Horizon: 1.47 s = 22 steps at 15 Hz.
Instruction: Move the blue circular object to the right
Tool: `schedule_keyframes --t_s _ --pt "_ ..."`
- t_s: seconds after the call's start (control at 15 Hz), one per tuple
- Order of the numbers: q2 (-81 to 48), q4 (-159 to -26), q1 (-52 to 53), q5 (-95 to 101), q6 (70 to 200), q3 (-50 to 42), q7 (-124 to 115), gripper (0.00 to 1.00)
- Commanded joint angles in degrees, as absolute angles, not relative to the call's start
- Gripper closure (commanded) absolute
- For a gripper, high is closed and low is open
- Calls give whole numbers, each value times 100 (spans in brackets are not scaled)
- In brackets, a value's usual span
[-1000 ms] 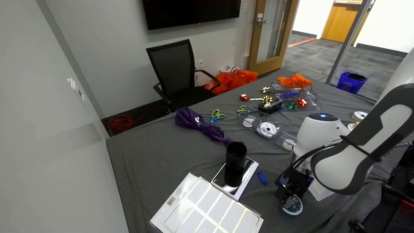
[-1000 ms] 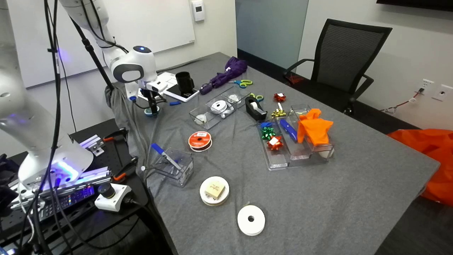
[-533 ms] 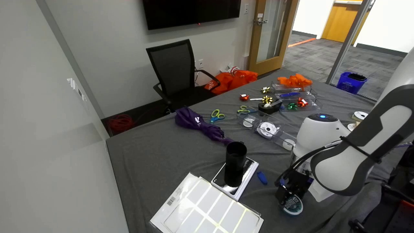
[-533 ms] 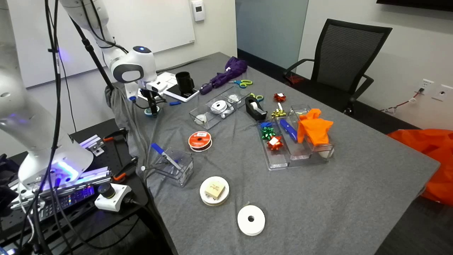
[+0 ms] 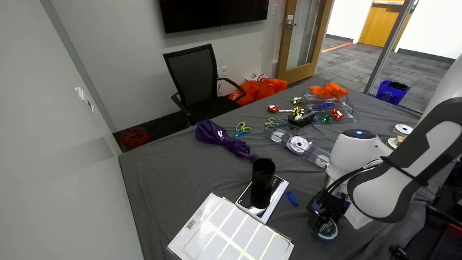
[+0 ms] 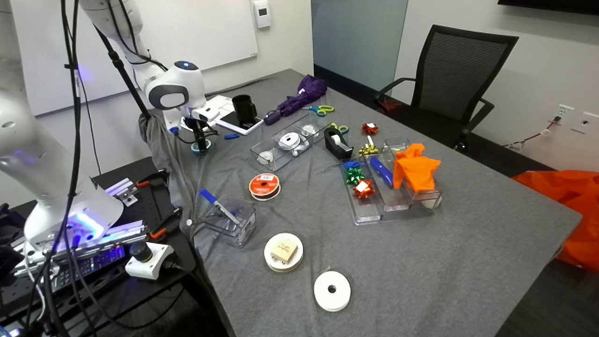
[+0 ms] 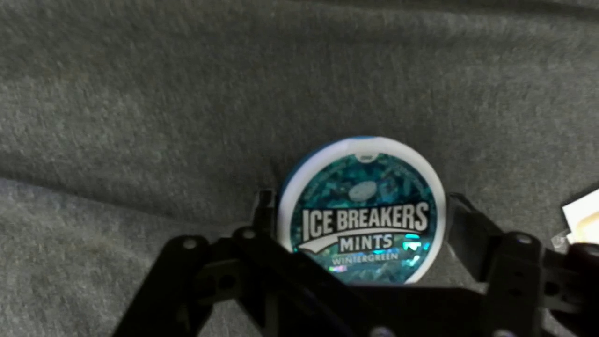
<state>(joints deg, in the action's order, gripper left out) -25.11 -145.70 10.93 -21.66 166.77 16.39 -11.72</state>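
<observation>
Wrist view has the blue circular object [image 7: 364,213] face up on the gray cloth [image 7: 140,117], the gripper [image 7: 362,210] straddling it with its fingers [image 7: 265,206] close against opposite sides; whether they squeeze, I cannot tell. Since half a second ago the arm [image 5: 382,189] has shifted slightly in both exterior views, while the blue circular object lies in nearly the same spot, near a small blue piece [image 5: 292,198].

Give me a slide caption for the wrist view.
End effector straddling a teal wintergreen mint tin, grey cloth beneath; whether it grips is hard to confirm.
</observation>
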Motion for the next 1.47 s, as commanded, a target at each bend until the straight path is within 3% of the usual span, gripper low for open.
schedule_keyframes --t_s 0.0,0.67,1.07,1.4 --pt "-2540 -14572 1086 -2091 16713 1661 -1260 37" --pt "-1156 -15410 665 -2290 16257 1901 -1066 37" --pt "184 -15841 549 -1668 15190 909 -1185 37" --pt "767 -15468 7 -1218 14123 69 -1189 37"
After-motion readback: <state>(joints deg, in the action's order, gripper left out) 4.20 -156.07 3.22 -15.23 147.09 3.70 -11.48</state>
